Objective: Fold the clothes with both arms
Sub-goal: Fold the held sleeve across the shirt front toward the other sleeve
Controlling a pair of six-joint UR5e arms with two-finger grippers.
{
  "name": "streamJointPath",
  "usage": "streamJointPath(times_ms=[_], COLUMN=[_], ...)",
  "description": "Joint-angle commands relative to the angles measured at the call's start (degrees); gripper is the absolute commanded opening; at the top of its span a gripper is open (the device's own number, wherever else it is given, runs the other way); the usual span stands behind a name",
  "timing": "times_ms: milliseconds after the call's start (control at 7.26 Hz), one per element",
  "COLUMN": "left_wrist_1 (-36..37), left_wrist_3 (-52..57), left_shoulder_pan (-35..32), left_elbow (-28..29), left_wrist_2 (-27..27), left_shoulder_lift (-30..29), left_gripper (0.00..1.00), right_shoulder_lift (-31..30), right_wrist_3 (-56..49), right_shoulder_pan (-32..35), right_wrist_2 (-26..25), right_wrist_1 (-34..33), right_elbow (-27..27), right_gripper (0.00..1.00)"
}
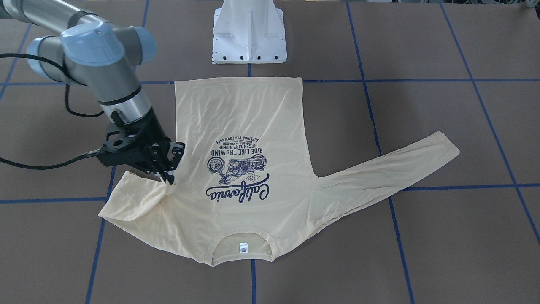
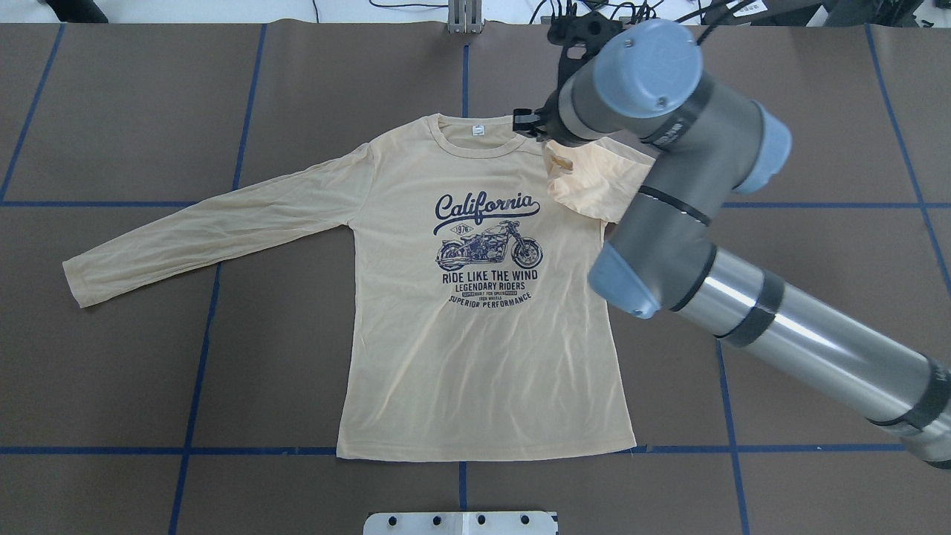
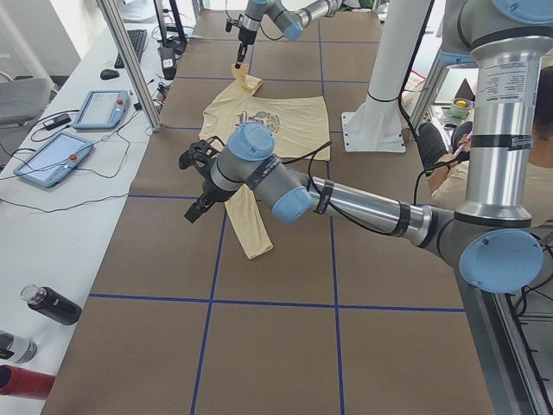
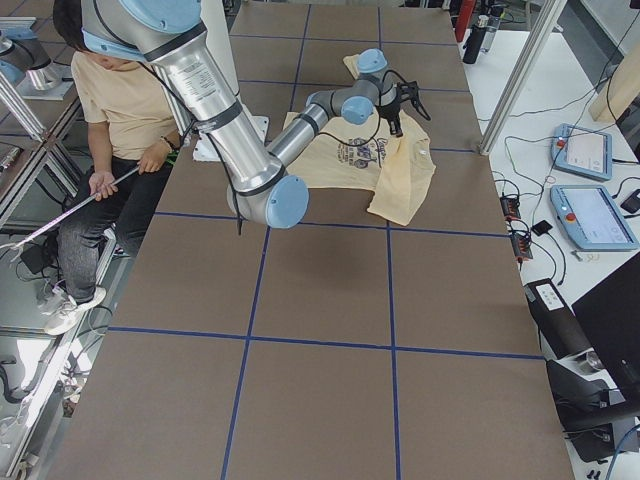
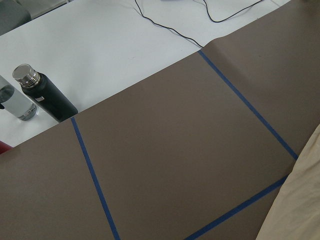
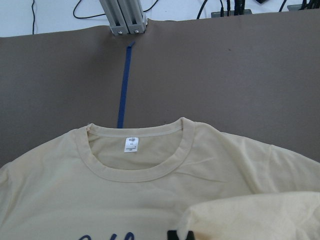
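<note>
Shirt (image 2: 475, 334) sleeve is pinched by the downward-angled right end effector (image 1: 169, 179); the left end effector (image 3: 198, 185) hovers, empty, whether open or closed impossible to tell.

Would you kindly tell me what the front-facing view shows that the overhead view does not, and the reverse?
Only the front-facing view shows the right tool plainly, its fingers pinching the bunched sleeve. Only the overhead view shows the metal post at the far edge; there the right arm largely covers the tool. Both show the shirt flat, print up, its other sleeve stretched out, and the white pedestal base.
</note>
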Motion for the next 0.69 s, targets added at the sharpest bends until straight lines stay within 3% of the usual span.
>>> streamJointPath(times_ms=[0, 551], left_wrist_1=[0.1, 0.0], left_wrist_3=[0.0, 0.0], left_shoulder_pan=[0.0, 0.0], left_elbow=[0.1, 0.5], left_wrist_2=[0.1, 0.1], left_shoulder_lift=[0.0, 0.0], left_gripper=[1.0, 1.0], right_shoulder_lift=[13.7, 28.0], right_wrist_3=[2.8, 5.6], right_shoulder_pan=[-6.1, -10.7], right_wrist_2=[-7.0, -11.8], right_wrist_1=[0.2, 4.1], right_elbow=[-14.9, -32.6], right_gripper=[0.0, 0.0])
